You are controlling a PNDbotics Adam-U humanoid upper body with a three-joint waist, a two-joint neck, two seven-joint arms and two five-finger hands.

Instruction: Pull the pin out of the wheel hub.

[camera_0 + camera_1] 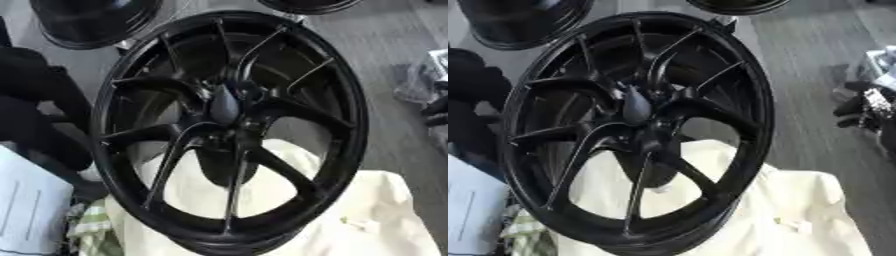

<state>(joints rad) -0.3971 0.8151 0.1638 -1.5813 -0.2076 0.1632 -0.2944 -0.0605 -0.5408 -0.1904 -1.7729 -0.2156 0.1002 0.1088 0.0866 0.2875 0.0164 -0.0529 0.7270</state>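
wheel (229, 132) fills most of both views, a big black alloy rim with thin paired spokes, lying flat so its face turns up toward the camera. it rests on cream-coloured cloth (367, 210) that spreads under it and out to the lower right. grey floor (385, 75) runs behind and to the right of it. two more dark rims show at the top edge, a larger one (92, 22) at the upper left and a sliver of another (306, 5) at the top centre, both apart from the main wheel. left arm (39, 107) comes in as a black bulk along the left edge, just beside the wheel's outer rim; whether its fingers are curled or straight i cannot tell, nor whether it touches the rim. right hand (868, 107) shows at the right edge as dark fingers with a lighter patch, well apart from the wheel; its state is also too unclear to call. pale sheet (26, 210) lies at the lower left. hub (226, 105) sits at the wheel's centre, where a dark rounded pin (636, 106) stands out of it.
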